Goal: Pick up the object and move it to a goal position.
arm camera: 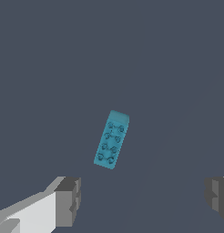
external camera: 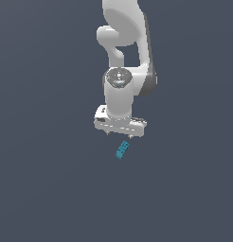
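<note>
Just below the white gripper (external camera: 119, 135), whose grey ridged fingers (arm camera: 68, 200) stand wide apart, lies the teal oblong block (arm camera: 112, 139), studded with darker marks.

Arm upright, gripper (external camera: 119, 135) pointing straight down.
White arm (external camera: 122, 52) folds down from above, wrist vertical; in the wrist view, the grey fingertips (arm camera: 68, 200) stand wide apart, nothing held between them.

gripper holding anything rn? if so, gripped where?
Nothing is held. The gripper is open, its fingers spread wide with empty space between them. The teal block lies apart from them on the surface, untouched.
</note>
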`<state>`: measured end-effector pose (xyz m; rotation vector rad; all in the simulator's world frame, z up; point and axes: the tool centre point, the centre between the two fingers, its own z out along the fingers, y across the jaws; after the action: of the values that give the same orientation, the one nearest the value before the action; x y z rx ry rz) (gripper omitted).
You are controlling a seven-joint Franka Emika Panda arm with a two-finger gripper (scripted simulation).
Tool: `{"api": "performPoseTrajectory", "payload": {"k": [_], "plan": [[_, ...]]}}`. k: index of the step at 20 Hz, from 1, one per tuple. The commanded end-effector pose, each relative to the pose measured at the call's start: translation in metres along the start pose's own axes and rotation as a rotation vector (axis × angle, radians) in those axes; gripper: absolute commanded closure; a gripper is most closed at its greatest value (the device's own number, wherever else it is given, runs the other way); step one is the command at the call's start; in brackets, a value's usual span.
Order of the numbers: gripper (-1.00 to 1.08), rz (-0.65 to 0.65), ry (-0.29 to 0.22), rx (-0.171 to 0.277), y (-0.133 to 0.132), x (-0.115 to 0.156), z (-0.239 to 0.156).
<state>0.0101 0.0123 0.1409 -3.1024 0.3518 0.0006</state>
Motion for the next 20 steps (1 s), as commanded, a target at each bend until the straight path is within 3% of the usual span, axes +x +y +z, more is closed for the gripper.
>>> {"api": "performPoseTrajectory", "payload": {"k": [1, 11, 20], "plan": [[-0.92, 0.056, 0.000, -0.002, -0.004, 0.002, 0.012], [-0.92, 0.249, 0.003, -0.013, -0.017, 0.007, 0.053], [-0.92, 0.320, 0.006, -0.018, -0.022, 0.008, 0.069]]}}
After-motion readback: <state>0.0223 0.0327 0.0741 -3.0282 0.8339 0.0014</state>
